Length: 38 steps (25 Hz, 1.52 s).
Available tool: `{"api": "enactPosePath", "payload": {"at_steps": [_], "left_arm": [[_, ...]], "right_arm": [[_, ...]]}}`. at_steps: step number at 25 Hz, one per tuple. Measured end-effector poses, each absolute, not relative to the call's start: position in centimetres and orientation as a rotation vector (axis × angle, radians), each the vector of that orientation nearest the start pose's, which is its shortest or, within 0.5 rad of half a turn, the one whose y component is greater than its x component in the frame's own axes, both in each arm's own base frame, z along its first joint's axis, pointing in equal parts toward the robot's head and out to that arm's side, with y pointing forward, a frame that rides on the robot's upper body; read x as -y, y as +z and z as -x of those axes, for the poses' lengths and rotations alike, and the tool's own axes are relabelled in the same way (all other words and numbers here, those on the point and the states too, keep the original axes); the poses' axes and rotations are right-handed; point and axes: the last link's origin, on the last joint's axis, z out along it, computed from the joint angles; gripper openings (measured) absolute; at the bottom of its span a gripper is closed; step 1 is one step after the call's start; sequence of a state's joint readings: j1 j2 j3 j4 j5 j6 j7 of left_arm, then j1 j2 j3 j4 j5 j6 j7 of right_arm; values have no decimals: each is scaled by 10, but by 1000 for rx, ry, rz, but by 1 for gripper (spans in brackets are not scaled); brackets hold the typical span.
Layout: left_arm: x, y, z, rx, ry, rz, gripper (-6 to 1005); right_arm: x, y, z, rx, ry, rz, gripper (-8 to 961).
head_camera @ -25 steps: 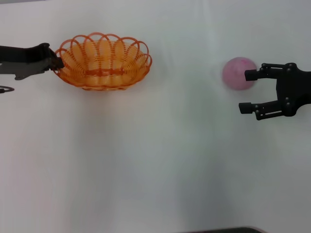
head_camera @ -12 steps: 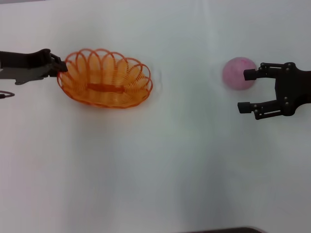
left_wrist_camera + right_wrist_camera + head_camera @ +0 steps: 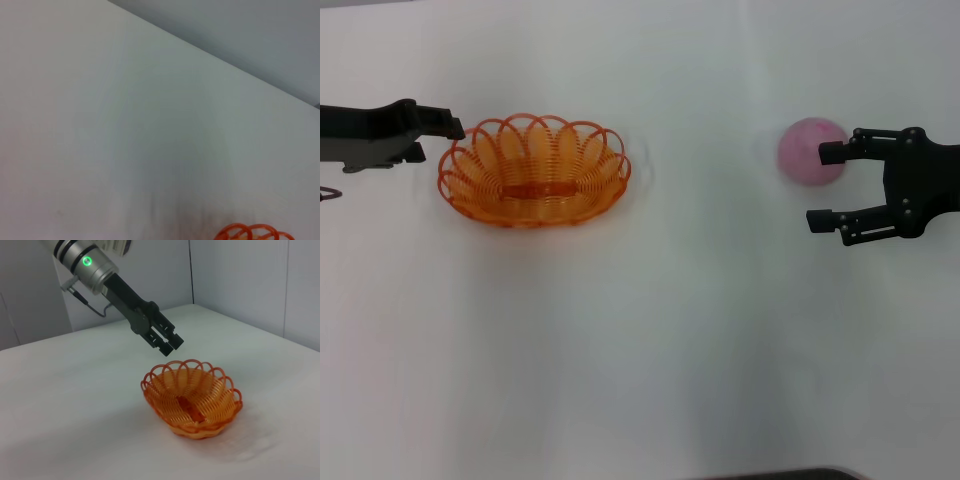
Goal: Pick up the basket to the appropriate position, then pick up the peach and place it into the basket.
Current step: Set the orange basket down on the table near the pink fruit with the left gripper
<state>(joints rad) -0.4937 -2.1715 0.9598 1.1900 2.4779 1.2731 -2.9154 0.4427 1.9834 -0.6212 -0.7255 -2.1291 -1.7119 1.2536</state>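
Note:
The orange openwork basket (image 3: 534,184) sits flat on the white table at the left; it also shows in the right wrist view (image 3: 192,399), and a bit of its rim shows in the left wrist view (image 3: 255,233). My left gripper (image 3: 456,128) hangs just above the basket's left rim, apart from it, fingers slightly open and empty; the right wrist view (image 3: 169,341) shows it above the rim. The pink peach (image 3: 808,151) lies at the right. My right gripper (image 3: 822,186) is open beside it, one fingertip (image 3: 828,153) at the peach's near side, nothing held.
The white table (image 3: 650,340) stretches between basket and peach. A dark edge (image 3: 770,474) shows at the table's front. Grey walls (image 3: 240,285) stand behind the table in the right wrist view.
The basket, held tilted by my left gripper earlier, now rests flat slightly nearer the table's front. The left gripper has let go of the rim. The right gripper has barely moved.

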Motion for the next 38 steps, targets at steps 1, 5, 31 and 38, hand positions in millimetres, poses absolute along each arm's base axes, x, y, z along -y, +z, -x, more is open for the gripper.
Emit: {"api": "enactPosePath", "payload": {"at_steps": [1,5,31,38], "left_arm": [[-370,21,250,1811,-273,1904,472],[-371,22,249,1805,-271,1906,622],[-350,28,233,940,-246,2566,615],[-329,31,225,608,-321,2786,616]], "right_arm": [[-299,48,-306,-467,502,2799,907],[-300,47,-305,-464,501,2797,907],[-301,42,-289,-623,794,2686,904],[-296,37,-290,-693,871,2658,903]]}}
